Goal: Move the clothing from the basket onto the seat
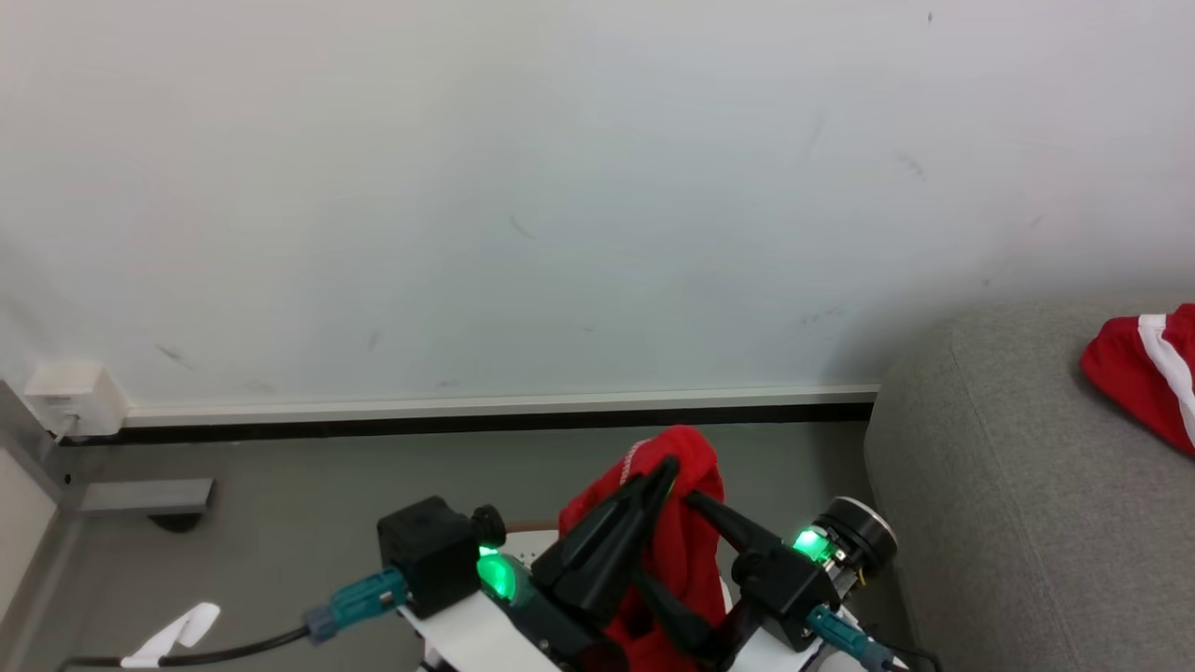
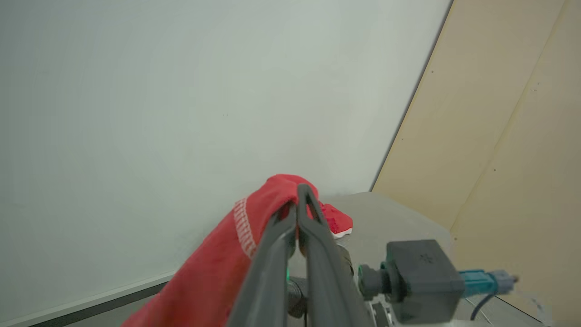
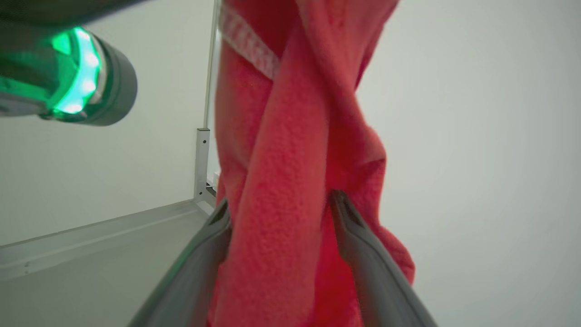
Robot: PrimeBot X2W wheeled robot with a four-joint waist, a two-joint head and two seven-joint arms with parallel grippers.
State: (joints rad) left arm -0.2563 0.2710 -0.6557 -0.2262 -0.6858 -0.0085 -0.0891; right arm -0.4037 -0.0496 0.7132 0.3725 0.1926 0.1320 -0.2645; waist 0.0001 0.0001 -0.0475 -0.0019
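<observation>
Red garment (image 1: 698, 471) hangs limp from my clamped left gripper (image 2: 298, 206), short of the seat (image 1: 990, 485).
Soft, light, fleecy cloth, I judge: it bunches, so a thick fold is the safest hold. My right gripper (image 3: 279, 204) stands wide, one finger each side of the hanging length. Another red piece (image 1: 1144, 373) lies on the seat.

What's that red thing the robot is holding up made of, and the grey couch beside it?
The red garment looks like soft fleece or brushed knit: fuzzy matte nap, limp folds, a white stitched stripe. The grey sofa seems upholstered in woven fabric, matte with a fine speckled grain; the exact fibre can't be told.
</observation>
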